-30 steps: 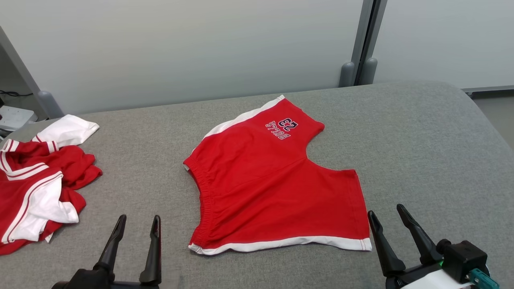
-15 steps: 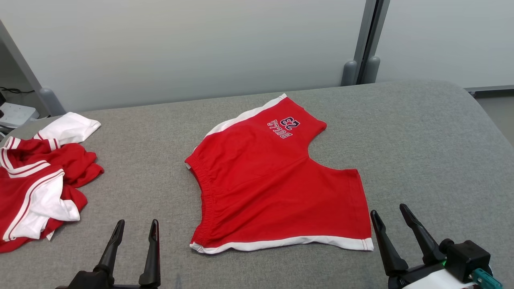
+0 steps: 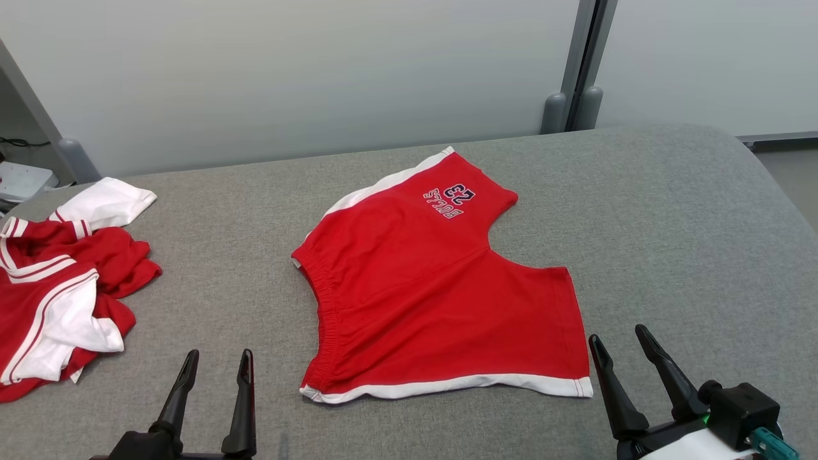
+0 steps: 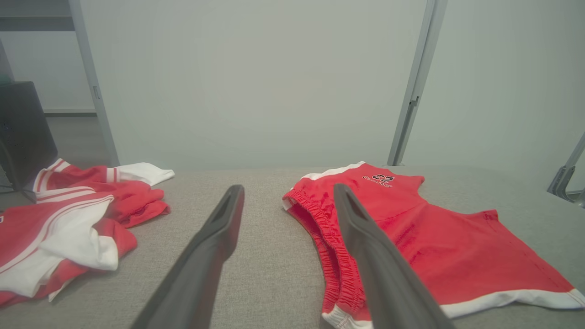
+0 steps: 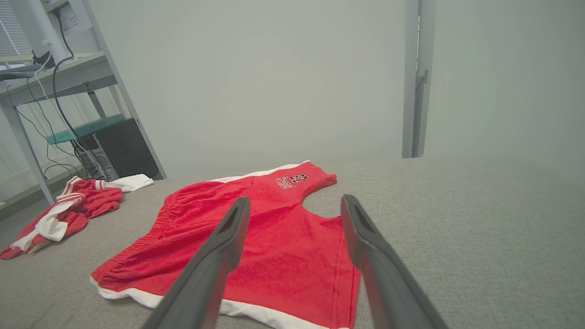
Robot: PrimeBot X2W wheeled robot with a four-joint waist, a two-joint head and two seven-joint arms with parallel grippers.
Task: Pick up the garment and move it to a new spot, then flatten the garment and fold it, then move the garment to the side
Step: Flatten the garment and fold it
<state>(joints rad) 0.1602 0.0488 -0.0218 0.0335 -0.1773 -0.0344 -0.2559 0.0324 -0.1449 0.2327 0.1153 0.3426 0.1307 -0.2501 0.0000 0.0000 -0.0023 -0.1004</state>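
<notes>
So here's where we are: our red jersey shorts (image 3: 441, 287) with white side stripes and a navy "23" print are lying spread out in the middle of the grey fabric-covered tabletop (image 3: 671, 223). The elastic waistband (image 3: 321, 306) faces our left, one leg points away from us and the other points right. They look pretty flat to us, just a few soft ripples, and we can't spot any fold in them. So we'd say the pick-up-and-relocate bit and most of the flattening look done, while the folding and the final move to the side are both ahead of us.

Our left gripper (image 3: 218, 353) hovers near the front edge, just short of the waistband's near corner, fingers spread wide with nothing between them. Our right gripper (image 3: 617, 334) sits just beside the shorts' near right corner, also wide and empty. Over at the far left there's a crumpled heap of red-and-white clothes (image 3: 57, 287), well apart from the shorts.
</notes>
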